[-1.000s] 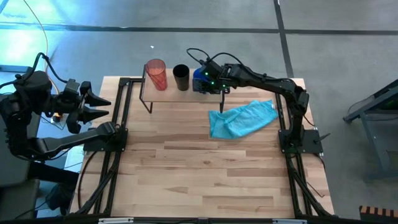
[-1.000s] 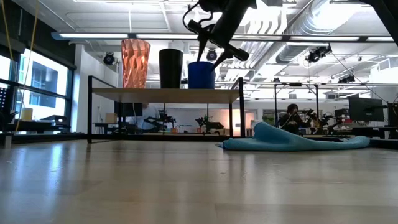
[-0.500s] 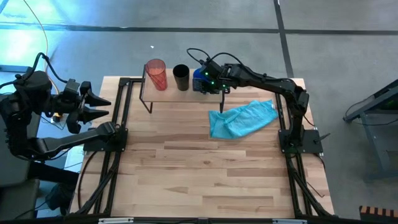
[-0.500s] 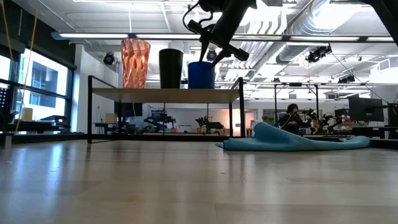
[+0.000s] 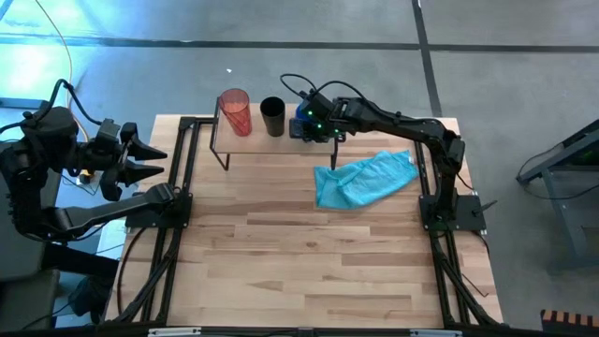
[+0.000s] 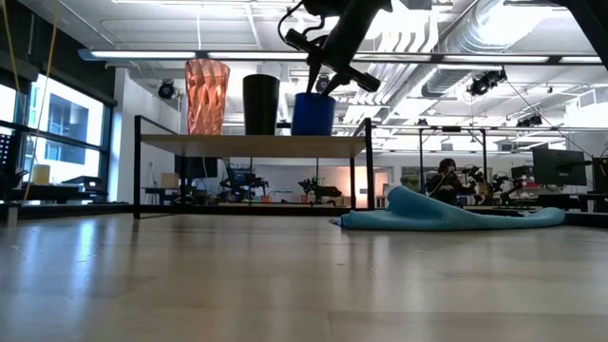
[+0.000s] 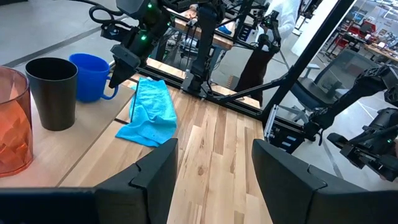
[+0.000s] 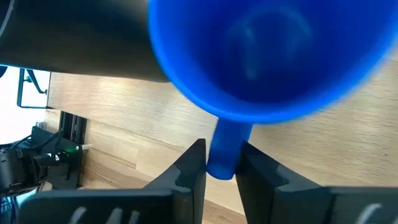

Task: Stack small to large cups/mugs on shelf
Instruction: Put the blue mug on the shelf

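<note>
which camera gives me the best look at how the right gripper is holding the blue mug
The right wrist view: the right gripper has its fingers closed on the blue mug handle, seen close. The left wrist view shows mug and gripper from afar. The low view shows the mug's side on the shelf. The high view mostly hides it under the arm.

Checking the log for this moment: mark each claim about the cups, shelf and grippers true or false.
1. The tall translucent orange-red tumbler stands on the light-wood shelf. True.
2. The right gripper is shut on the handle of the blue mug. True.
3. The black cup is nested inside the tumbler. False: it stands beside it, between tumbler and mug.
4. The light-blue cloth lies on the shelf. False: it lies on the tabletop.
5. The left gripper holds a cup. False: it is open, off the table's left side.
</note>
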Action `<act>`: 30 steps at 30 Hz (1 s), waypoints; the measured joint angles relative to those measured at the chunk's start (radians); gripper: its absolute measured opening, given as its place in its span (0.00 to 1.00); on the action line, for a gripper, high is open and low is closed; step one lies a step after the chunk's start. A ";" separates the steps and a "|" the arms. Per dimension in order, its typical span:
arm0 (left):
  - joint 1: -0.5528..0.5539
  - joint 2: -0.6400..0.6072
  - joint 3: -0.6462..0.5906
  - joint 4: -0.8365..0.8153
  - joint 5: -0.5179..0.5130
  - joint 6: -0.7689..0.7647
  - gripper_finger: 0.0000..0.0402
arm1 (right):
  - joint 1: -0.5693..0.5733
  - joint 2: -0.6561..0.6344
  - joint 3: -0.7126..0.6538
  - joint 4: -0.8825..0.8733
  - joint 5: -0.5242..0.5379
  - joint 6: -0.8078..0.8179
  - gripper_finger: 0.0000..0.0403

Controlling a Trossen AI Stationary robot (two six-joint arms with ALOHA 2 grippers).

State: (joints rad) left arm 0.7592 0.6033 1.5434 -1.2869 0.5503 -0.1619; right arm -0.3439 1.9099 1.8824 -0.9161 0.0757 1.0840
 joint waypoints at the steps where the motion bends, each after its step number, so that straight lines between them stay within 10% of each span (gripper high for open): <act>1: 0.000 0.000 0.000 0.000 0.000 0.000 0.48 | 0.000 0.000 0.000 0.000 0.000 0.000 0.16; 30: 0.000 0.000 0.000 -0.003 0.000 0.000 0.48 | -0.005 -0.013 0.007 -0.056 -0.115 -0.045 0.13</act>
State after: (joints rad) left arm 0.7591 0.6033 1.5433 -1.2896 0.5503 -0.1618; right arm -0.3484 1.8965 1.8892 -0.9717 -0.0392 1.0386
